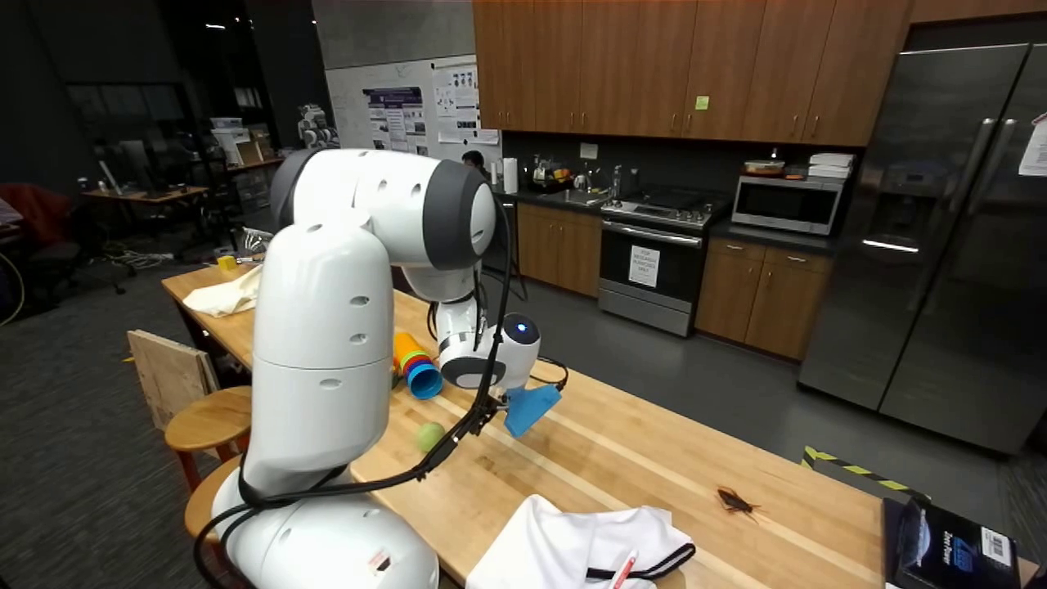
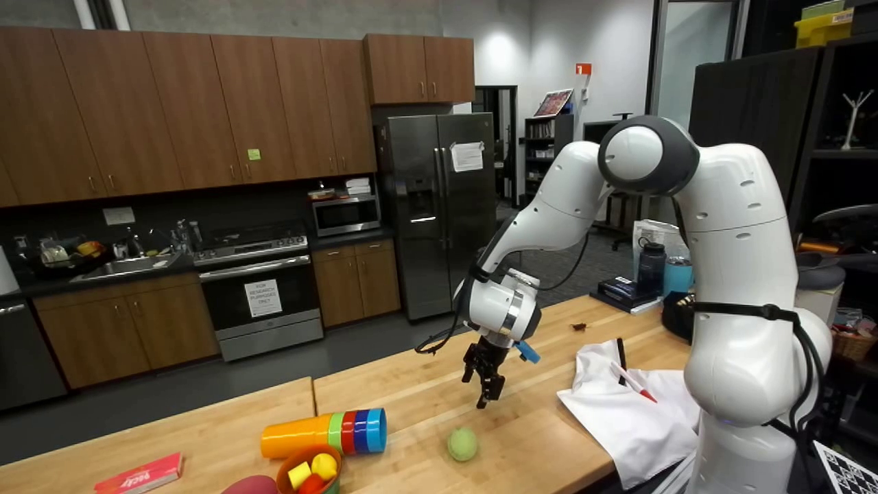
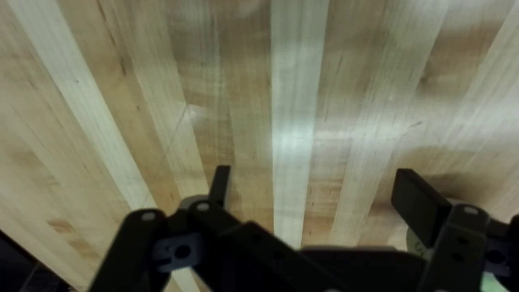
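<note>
Wrist view: claw [image 3: 316, 194] spread wide, nothing gripped | nearest: green ball [image 2: 462, 444], lower middle in an exterior view, apart from claw | handling: ball likely rolls if nudged; make moves near it slow | table [image 3: 292, 121]: striped wood, glare mid-frame in wrist view | room: oven [image 2: 230, 302] at left, fridge [image 2: 429, 254] at centre in an exterior view

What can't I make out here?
Marking on the green ball: wrist view, mostly covered by the gripper.
Pink thing: in an exterior view, cut by the bottom edge.
Any writing on the fridge paper: in an exterior view, too small.
Person: in an exterior view, mostly behind the robot arm.
</note>
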### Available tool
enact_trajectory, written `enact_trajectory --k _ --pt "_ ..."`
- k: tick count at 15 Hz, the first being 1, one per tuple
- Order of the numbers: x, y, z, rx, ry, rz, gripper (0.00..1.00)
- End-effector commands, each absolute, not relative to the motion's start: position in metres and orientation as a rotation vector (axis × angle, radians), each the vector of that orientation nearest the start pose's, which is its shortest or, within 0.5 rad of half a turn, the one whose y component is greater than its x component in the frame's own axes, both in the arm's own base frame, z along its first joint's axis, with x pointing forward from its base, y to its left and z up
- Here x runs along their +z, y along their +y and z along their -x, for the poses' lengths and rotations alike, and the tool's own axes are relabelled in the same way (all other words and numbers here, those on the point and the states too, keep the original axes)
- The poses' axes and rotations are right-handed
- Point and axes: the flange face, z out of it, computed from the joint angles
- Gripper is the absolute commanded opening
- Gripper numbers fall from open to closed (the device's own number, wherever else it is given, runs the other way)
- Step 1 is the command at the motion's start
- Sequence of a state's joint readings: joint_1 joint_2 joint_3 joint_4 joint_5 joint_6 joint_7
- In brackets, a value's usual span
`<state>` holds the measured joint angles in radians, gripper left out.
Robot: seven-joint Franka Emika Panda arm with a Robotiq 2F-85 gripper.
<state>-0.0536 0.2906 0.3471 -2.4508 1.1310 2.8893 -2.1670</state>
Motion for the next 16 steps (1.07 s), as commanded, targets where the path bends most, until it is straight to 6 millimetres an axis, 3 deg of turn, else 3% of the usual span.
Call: enact_trajectory --k 1,8,16 --pt "0.195 0.104 -0.471 -0.707 -1.574 2.414 1.0" --pt "0.213 0.11 -0.485 -0.828 -1.069 2.746 1.0" --pt "0.27 0.087 -0.52 -0.974 -0.612 3.097 1.0"
